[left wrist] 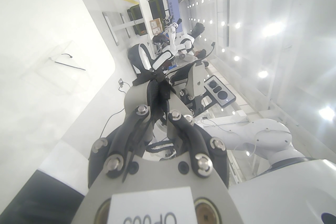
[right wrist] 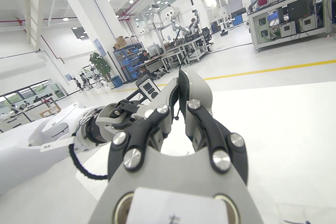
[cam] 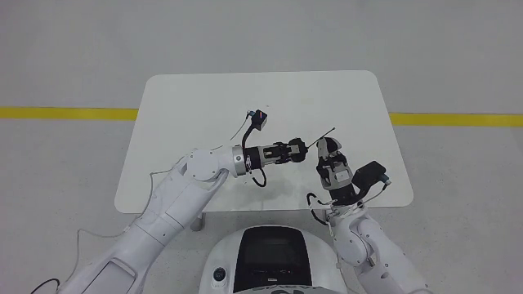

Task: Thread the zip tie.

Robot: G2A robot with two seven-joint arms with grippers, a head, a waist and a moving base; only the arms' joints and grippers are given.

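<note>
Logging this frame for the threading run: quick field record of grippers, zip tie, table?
left gripper: shut, contents unclear
right gripper: shut on zip tie
zip tie: thin, black, straight, sticking out past the right gripper's tip
table: white, rounded corners
gripper spacing: tips close together above the table

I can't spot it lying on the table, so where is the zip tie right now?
Seen from above, the zip tie is pinched in the right hand, poking out past its fingertips above the white table, close beside the left hand.
</note>
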